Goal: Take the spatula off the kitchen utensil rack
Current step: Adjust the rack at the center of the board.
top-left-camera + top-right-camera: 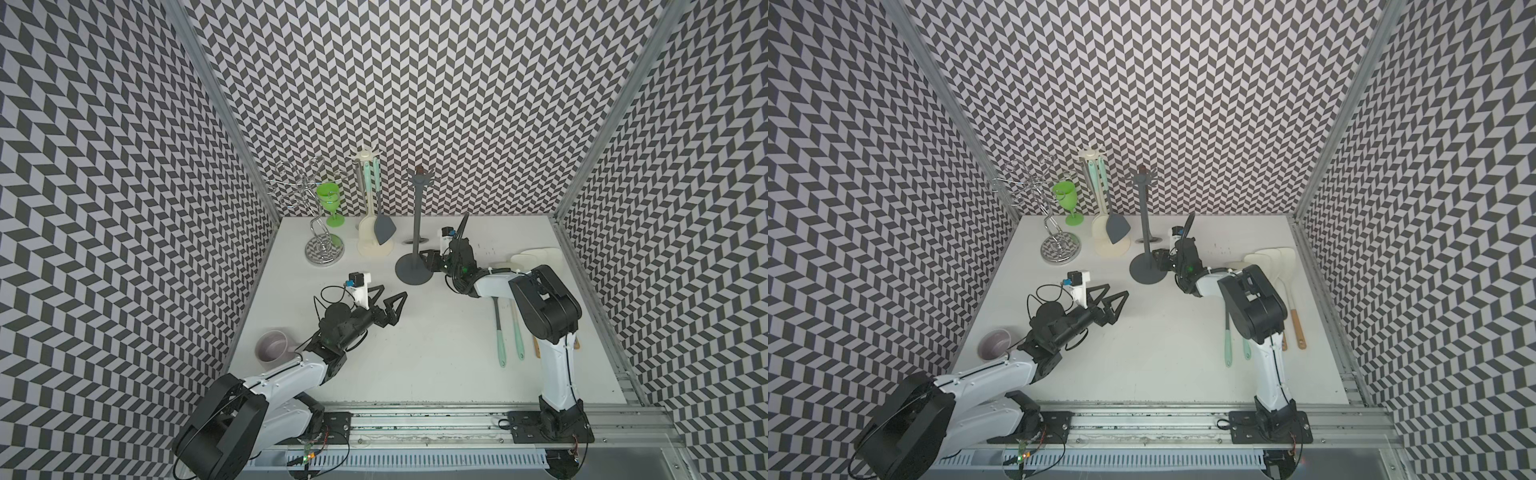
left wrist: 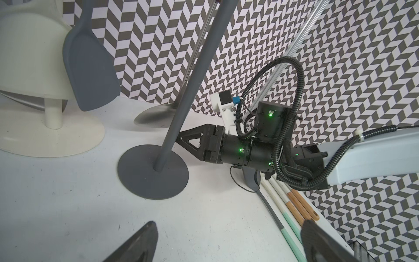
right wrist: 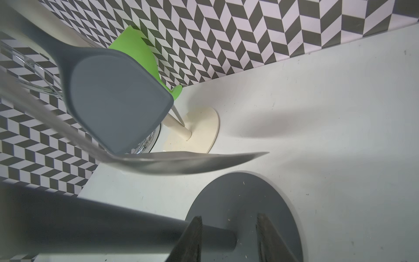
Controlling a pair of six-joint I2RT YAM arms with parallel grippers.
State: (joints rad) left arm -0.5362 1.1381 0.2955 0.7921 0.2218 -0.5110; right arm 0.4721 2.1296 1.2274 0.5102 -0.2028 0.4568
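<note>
Nearest: cup (image 1: 274, 347) at the left edge of the bench (image 1: 415, 353), and loose utensils (image 1: 500, 332) laid flat along the right side, clear of the work.

Next, left pincer (image 1: 395, 291) spread wide and empty, hovering over mid-bench and aimed toward the grey rack (image 1: 417, 224). Probably parked there to keep a free reach for the lift.

Further in, right pincer (image 3: 229, 217) down low at the foot of the grey rack's pole, fingers either side of it just above the round base. Clamped or merely flanking: cannot tell, with the close view blurred and the pole partly hidden. Likely placed there to brace a tall, narrow stand against tipping.

Behind the pole, steel spatula (image 2: 156, 115) hanging from the rack's crown, blade low by the bench, not yet lifted off. Judged the task's thing, given the brace on this rack.

Further back, cream rack (image 1: 374, 250) carrying a grey spatula (image 1: 384, 228) and a pale spoon, no pincer near. Farthest, wire stand (image 1: 324, 249) and green goblet (image 1: 328, 195) by the back wall.
</note>
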